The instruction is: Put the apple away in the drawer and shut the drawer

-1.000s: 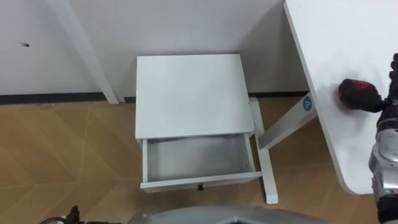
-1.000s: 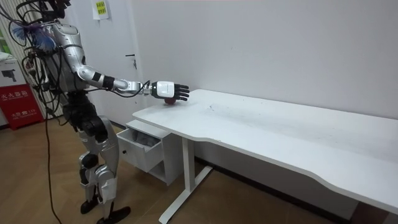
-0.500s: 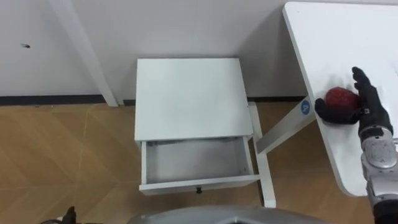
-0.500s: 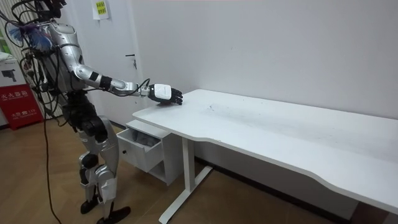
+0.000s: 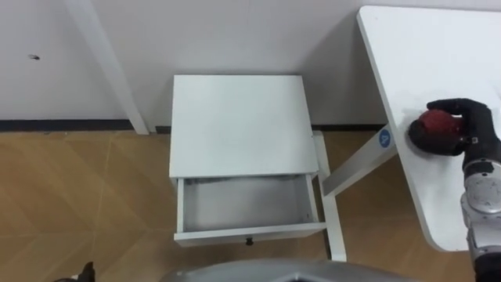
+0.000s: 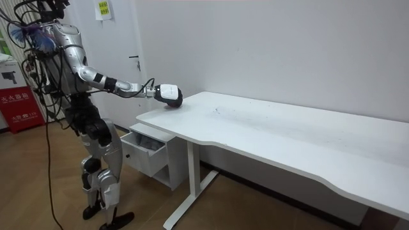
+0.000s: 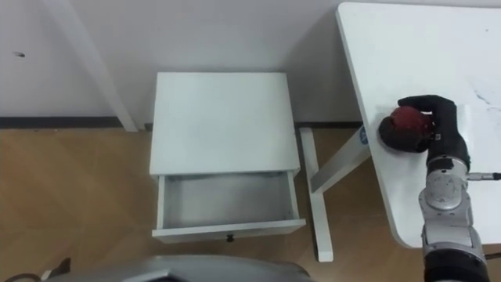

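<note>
Black-fingered, the right hand [image 5: 476, 125] now grips the red apple [image 5: 435, 125], fingers and thumb curled round it; half a second ago the fingers were straight beside it. The apple sits at the hand's left, on the white table [image 5: 438, 55] close to its left edge. The silver forearm reaches out from the near right. Left of the table, the cabinet [image 5: 235, 117] has its drawer [image 5: 246, 202] pulled open.
</note>
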